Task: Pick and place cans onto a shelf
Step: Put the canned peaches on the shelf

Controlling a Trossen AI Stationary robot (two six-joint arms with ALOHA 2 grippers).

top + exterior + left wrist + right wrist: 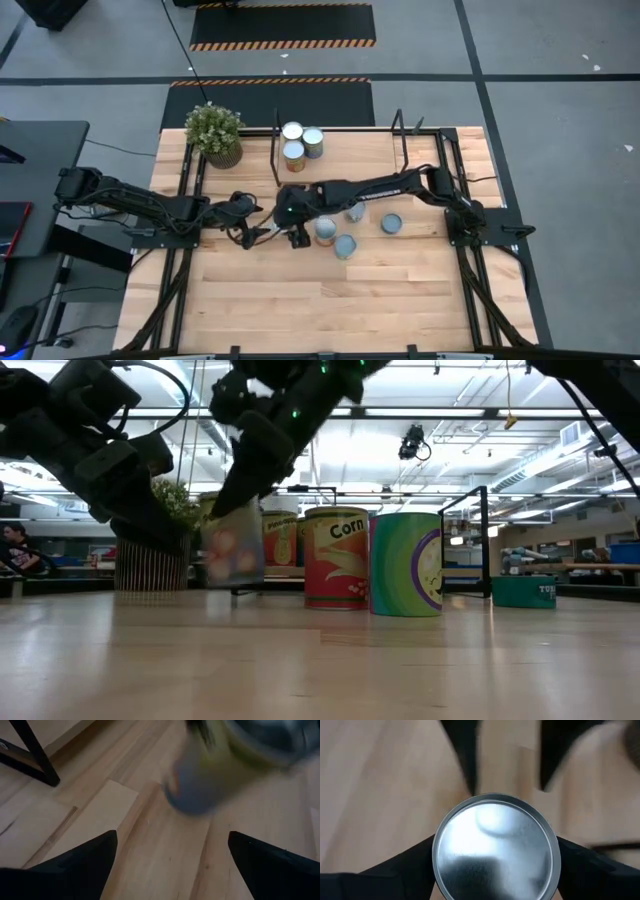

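Between your right gripper's [495, 870] fingers sits a can [495, 847], clamped, arm stretched leftward. Beside it, your left gripper [172, 855] gapes wide; four cans [345, 228] stand just right.

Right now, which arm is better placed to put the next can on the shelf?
Right. The right gripper already straddles a can, fingers at both sides. The left gripper is open above bare table, and the shelf already holds three cans.

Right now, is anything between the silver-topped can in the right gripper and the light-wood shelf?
Three silver-topped cans already fill the light-wood shelf's left end, straight beyond the can in the right gripper; the board beside them looks free.
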